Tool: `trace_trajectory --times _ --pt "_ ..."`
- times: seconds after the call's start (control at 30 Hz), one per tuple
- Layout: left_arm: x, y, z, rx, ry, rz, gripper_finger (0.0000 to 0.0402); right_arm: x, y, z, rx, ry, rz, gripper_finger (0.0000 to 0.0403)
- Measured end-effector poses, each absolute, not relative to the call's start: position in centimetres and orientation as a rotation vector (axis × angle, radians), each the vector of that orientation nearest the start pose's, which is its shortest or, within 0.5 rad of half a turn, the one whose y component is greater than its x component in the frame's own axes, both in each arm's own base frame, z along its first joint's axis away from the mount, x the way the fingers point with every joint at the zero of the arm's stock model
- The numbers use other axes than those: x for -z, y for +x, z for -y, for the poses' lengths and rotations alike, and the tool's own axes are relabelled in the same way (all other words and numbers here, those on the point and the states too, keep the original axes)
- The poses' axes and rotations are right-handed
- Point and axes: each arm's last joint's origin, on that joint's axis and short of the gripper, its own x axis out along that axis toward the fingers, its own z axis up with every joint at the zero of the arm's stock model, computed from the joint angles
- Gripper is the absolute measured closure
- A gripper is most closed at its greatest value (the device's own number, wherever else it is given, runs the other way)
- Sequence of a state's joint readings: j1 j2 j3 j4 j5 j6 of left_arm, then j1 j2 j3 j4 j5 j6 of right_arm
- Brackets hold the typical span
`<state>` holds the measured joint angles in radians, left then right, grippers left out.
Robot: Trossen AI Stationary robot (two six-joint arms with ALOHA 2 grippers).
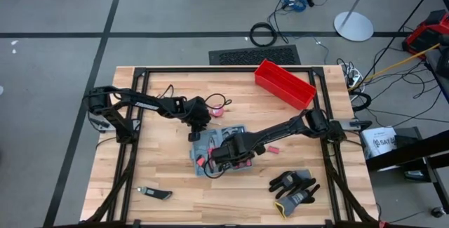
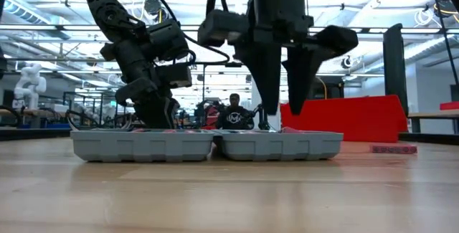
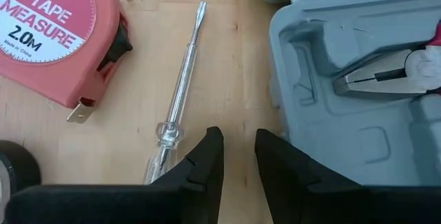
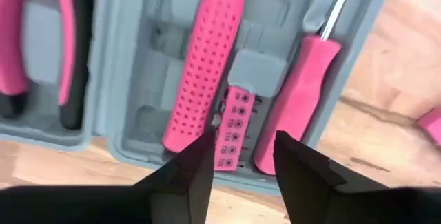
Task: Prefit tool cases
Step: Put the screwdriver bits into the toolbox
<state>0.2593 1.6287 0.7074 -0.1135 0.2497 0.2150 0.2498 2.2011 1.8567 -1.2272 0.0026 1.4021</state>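
Observation:
The grey tool case (image 1: 221,149) lies open and flat on the wooden table, both halves side by side (image 2: 208,145). Its moulded slots hold a pink-handled hammer (image 4: 207,58), a pink screwdriver (image 4: 296,100), a strip of bits (image 4: 234,131) and pliers (image 3: 386,76). My right gripper (image 4: 241,162) points straight down over the case, open, its fingertips (image 2: 283,115) above the tray. My left gripper (image 3: 238,155) is open and slants down over bare table just behind the case. A clear-handled screwdriver (image 3: 179,93) lies beside it, its handle end hidden behind one finger.
A pink tape measure (image 3: 55,38) lies on the table beyond the clear screwdriver. A red bin (image 1: 284,82) stands at the far right. Black gloves (image 1: 295,186) lie near the front right and a utility knife (image 1: 154,194) near the front left.

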Motion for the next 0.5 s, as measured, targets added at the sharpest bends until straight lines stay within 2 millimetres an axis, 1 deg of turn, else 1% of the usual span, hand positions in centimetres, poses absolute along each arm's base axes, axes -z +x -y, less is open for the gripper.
trace_trajectory --times 0.07,0.13,0.27,0.3,0.5 --pt "-12.59 27.26 -6.48 0.094 -0.073 -0.995 0.0308 -19.79 41.27 -10.48 0.892 0.887 -1.36 0.0279" --pt "-12.59 27.26 -6.48 0.086 -0.087 -0.995 0.0308 -19.87 41.32 -10.5 0.867 0.879 -1.364 0.03" --pt "-12.57 27.33 -6.19 0.091 -0.08 -0.998 0.0308 -19.35 41.95 -10.7 0.787 0.863 -1.361 0.038" --pt "-12.57 27.36 -6.1 0.093 -0.077 -0.997 0.0308 -19.17 42.15 -10.76 0.768 0.857 -1.356 0.0391" --pt "-12.57 27.45 -5.81 0.103 -0.071 -0.995 0.0308 -19.09 41.93 -10.65 0.799 0.858 -1.373 0.0401"
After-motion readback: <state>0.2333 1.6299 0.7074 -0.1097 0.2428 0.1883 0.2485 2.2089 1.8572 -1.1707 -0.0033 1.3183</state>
